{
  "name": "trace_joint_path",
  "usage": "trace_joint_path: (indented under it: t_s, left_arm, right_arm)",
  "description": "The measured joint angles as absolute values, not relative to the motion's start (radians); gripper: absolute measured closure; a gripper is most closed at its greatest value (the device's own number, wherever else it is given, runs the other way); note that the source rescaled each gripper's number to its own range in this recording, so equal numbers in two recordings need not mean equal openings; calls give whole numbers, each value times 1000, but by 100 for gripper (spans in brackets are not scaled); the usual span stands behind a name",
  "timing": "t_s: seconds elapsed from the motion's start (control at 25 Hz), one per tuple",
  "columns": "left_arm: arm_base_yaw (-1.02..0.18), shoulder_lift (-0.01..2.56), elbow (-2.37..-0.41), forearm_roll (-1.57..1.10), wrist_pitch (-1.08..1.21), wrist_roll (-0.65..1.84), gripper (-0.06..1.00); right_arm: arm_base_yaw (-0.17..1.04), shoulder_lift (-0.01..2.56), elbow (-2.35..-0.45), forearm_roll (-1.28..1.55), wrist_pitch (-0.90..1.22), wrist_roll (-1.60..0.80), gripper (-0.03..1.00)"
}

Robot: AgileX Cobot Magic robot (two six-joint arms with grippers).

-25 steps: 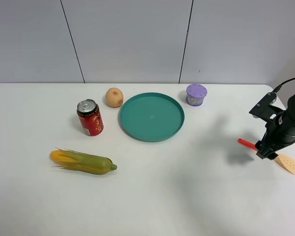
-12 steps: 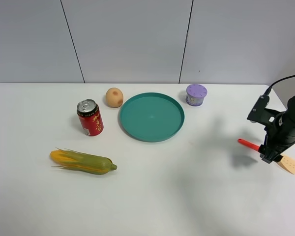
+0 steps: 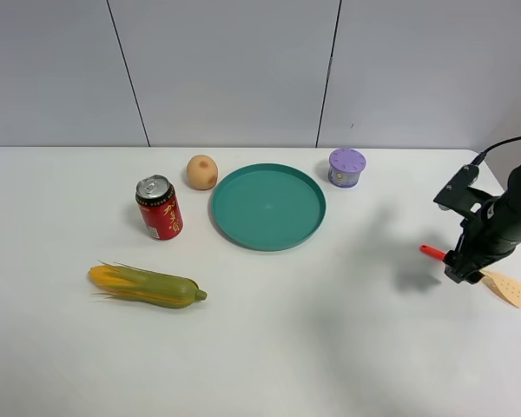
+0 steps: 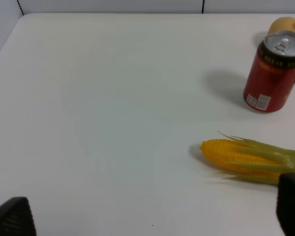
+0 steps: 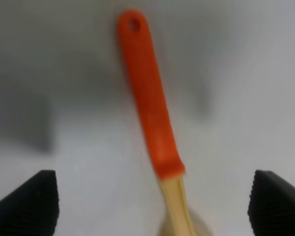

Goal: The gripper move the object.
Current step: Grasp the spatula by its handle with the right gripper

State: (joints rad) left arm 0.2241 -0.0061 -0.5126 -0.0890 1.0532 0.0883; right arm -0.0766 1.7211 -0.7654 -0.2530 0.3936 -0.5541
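The toy spatula lies flat on the white table at the far right, its orange-red handle pointing left and its tan blade to the right. My right gripper hangs right over the blade end of its handle. In the right wrist view the handle runs between my two fingers, which stand wide apart on either side; the gripper is open and not holding it. My left gripper is open and empty, with only its fingertips showing in the left wrist view; it is out of the exterior high view.
A teal plate sits at the table's middle back, with a red can and a tan ball to its left and a purple pot to its right. A corn cob lies front left.
My right gripper has shifted slightly over the spatula's handle, dipping and then moving a little left. The spatula has not moved.
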Motion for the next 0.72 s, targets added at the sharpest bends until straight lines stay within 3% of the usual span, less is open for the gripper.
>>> trace_joint_path:
  t_s: [0.72]
  left_arm:
    - [224, -6, -513, -89, 1053, 88, -6]
  right_arm:
    - [-94, 1798, -765, -159, 385, -721, 25]
